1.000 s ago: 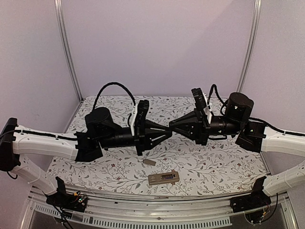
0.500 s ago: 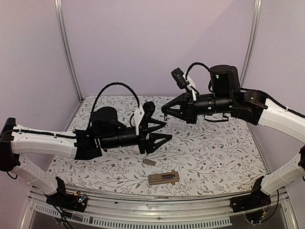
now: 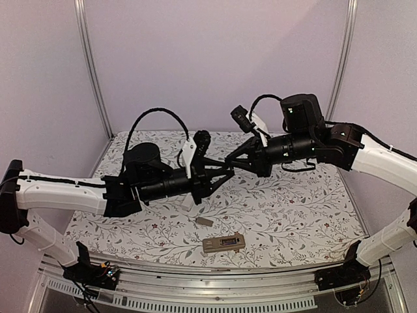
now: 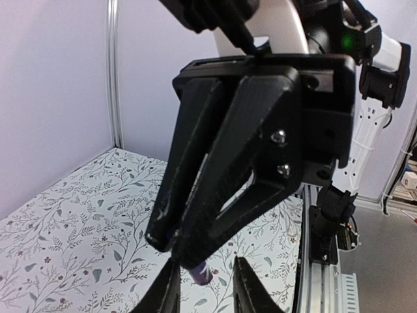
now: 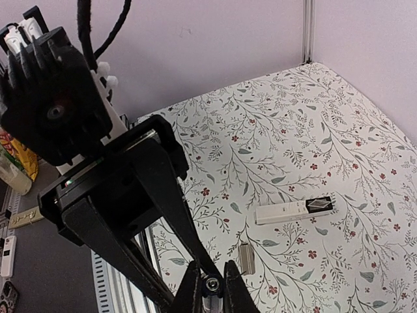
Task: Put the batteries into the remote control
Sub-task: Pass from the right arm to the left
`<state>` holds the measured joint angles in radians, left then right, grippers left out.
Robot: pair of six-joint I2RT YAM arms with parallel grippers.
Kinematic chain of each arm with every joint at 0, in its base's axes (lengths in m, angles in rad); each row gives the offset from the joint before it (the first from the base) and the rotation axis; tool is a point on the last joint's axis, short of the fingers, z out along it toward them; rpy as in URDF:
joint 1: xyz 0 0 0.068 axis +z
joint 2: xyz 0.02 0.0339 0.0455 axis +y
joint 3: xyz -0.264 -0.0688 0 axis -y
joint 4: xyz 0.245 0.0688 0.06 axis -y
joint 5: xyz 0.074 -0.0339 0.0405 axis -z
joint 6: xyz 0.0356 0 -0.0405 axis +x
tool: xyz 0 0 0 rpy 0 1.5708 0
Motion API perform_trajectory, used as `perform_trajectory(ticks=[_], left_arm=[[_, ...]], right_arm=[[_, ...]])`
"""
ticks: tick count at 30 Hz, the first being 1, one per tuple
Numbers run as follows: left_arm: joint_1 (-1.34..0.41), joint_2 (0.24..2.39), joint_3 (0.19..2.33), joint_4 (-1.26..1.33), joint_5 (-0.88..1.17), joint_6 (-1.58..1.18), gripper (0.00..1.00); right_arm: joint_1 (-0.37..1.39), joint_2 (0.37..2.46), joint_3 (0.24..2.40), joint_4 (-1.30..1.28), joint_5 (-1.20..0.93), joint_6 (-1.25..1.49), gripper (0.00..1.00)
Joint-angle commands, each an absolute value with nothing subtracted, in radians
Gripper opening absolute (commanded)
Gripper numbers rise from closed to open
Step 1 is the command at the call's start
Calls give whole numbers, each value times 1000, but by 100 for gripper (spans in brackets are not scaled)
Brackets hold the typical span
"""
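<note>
A battery (image 5: pixel 210 285) stands end-on between the pads of my right gripper (image 5: pixel 211 293), which is shut on it in mid-air. Its purple-looking end (image 4: pixel 201 272) pokes out below the right fingers (image 4: pixel 215 163) and hangs between the tips of my left gripper (image 4: pixel 205 290), whose jaws stand apart with a gap beside the battery. In the top view my left gripper (image 3: pixel 225 171) and right gripper (image 3: pixel 229 158) meet tip to tip above the table. The beige remote control (image 3: pixel 223 244) lies near the front edge, also seen as a pale bar (image 5: pixel 296 210).
A small grey battery cover (image 3: pixel 204 222) lies on the floral table (image 3: pixel 293 215) just behind the remote; it also shows as a grey slab (image 5: pixel 245 257). Metal frame posts (image 3: pixel 91 72) and pale walls close in the back. A rail (image 3: pixel 215 287) runs along the front edge.
Both arms have stayed high over the table. The right gripper moved with the battery; the left gripper opened wide, then narrowed around the battery's end.
</note>
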<state>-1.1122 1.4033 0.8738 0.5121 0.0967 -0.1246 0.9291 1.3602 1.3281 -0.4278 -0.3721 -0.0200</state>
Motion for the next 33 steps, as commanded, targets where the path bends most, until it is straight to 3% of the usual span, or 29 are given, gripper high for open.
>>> perform_trajectory(ticks=[1,7,11,20,23,28,30,33], left_arm=[[-1108,1427,909,527,77,-135,23],[-1100,1452,922,513,128,-152,31],[-1098,1463,927,516,141,-160,19],[-1095,1451,916,536,119,-135,12],[-1095,1453,910,541,112,-133,0],[-1096,1435,885,598,134,-130,0],[-1096,1424,866,632,132,-131,0],[-1095,1412,837,680,129,-139,0]], right_arm=[[934,1330,1308,-414,-359,-22,0],[933,1310,1289,-371,-366,-5,0],[933,1309,1278,-351,-388,-6,0],[934,1307,1265,-336,-410,-5,0],[933,1308,1261,-327,-414,-5,0],[933,1310,1247,-305,-446,-5,0],[933,1309,1239,-294,-459,-5,10],[934,1294,1210,-243,-476,-5,40]])
